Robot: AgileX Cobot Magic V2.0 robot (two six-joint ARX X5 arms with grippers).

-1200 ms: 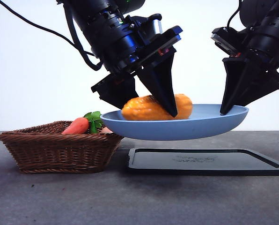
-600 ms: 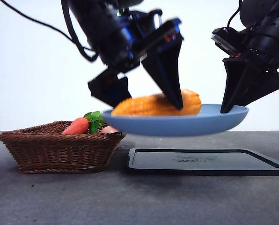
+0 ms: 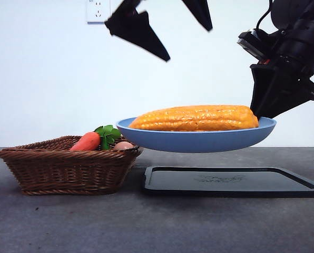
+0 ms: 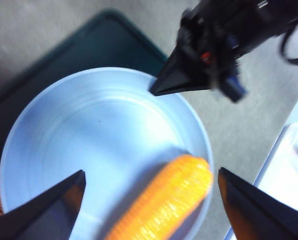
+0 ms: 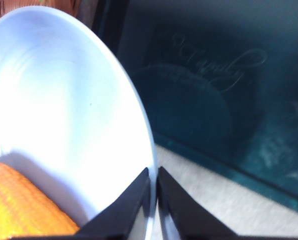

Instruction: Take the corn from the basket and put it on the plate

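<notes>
The orange-yellow corn lies lengthwise on the light-blue plate, which hangs in the air above the black tray. My right gripper is shut on the plate's right rim. The corn's end shows in the right wrist view. High above the plate, my left gripper is open and holds nothing. In the left wrist view the corn rests near the plate's edge, below the spread jaws. The brown wicker basket stands on the table at the left.
A red-orange carrot with green leaves and a small pale item lie in the basket. The flat black tray lies on the table under the plate. A white object sits at the table's side in the left wrist view.
My left gripper let go of the corn and rose well above the plate. The corn settled flat along the plate. The right gripper kept hold of the rim.
</notes>
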